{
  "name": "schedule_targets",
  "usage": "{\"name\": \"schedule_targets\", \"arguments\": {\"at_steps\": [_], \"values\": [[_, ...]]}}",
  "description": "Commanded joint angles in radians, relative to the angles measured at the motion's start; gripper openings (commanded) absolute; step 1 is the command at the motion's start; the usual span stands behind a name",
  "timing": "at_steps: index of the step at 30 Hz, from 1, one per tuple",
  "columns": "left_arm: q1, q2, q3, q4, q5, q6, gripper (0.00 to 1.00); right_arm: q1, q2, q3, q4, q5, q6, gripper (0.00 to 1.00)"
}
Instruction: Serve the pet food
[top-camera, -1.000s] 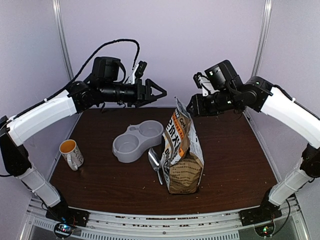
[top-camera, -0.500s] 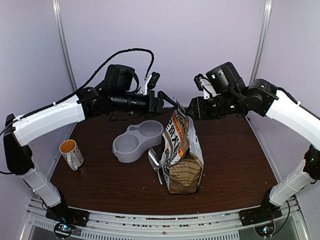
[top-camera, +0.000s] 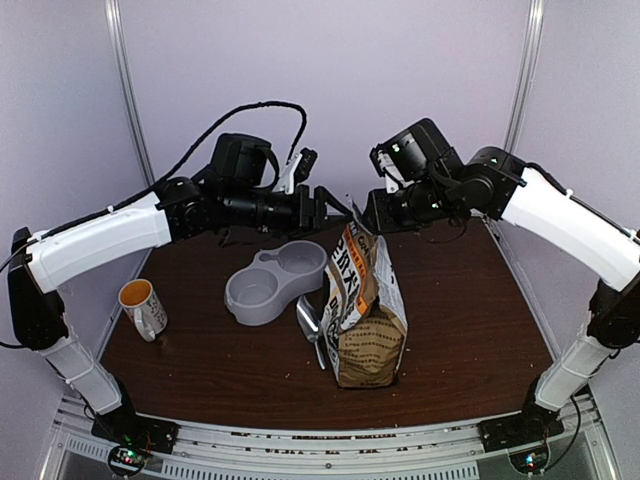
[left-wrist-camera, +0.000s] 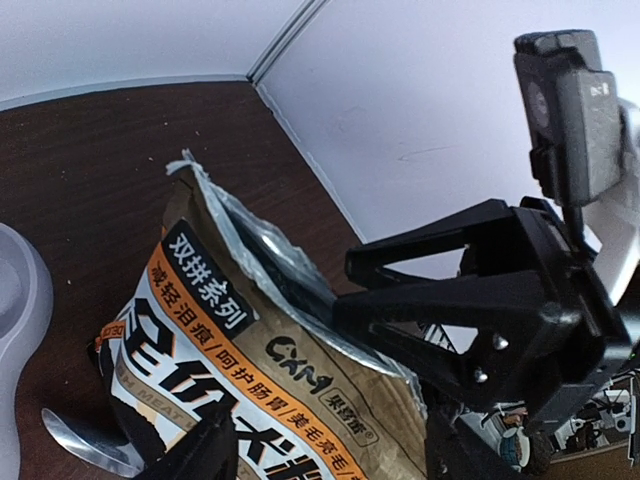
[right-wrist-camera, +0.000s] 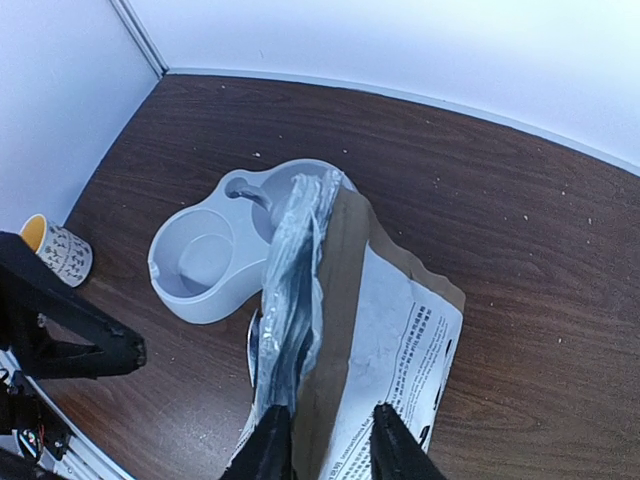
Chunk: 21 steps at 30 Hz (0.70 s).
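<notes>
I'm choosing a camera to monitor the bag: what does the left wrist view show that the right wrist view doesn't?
Left wrist only: the bag's printed front and the right claw from outside. Right wrist only: the mug, the bag's white back panel and the left claw from outside. Both: the bag's torn, foil-lined top, the grey bowl, the table.

**Dark brown wooden table** (top-camera: 470, 300), spread before me. **Grey double bowl** (top-camera: 262, 312), left of centre, its long axis running from near-left to far-right. **Metal scoop** (top-camera: 310, 325), lying flat just beside the bowl's near-right end, handle toward me. **Patterned mug** (top-camera: 143, 305), yellow inside, upright at my left, well apart from the bowl.
</notes>
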Motion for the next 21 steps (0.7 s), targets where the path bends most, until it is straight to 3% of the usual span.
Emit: {"name": "schedule_targets", "arguments": {"at_steps": [1,7,16,19,21], "values": [[-0.001,-0.037,-0.017,0.027,-0.013,0.003,0.67,0.007,0.017,0.016,-0.073,0.101,0.000,0.25],[-0.001,-0.043,-0.030,0.035,-0.011,0.015,0.67,0.007,0.004,-0.026,-0.100,0.125,0.046,0.19],[-0.001,-0.015,0.004,0.055,0.019,0.014,0.68,0.006,-0.095,-0.154,-0.036,-0.048,0.099,0.17],[-0.001,-0.017,0.004,0.050,0.023,0.014,0.68,0.006,-0.110,-0.182,0.009,-0.107,0.111,0.03],[-0.001,-0.011,0.009,0.045,0.030,0.018,0.68,0.004,-0.111,-0.186,0.045,-0.151,0.121,0.00]]}}
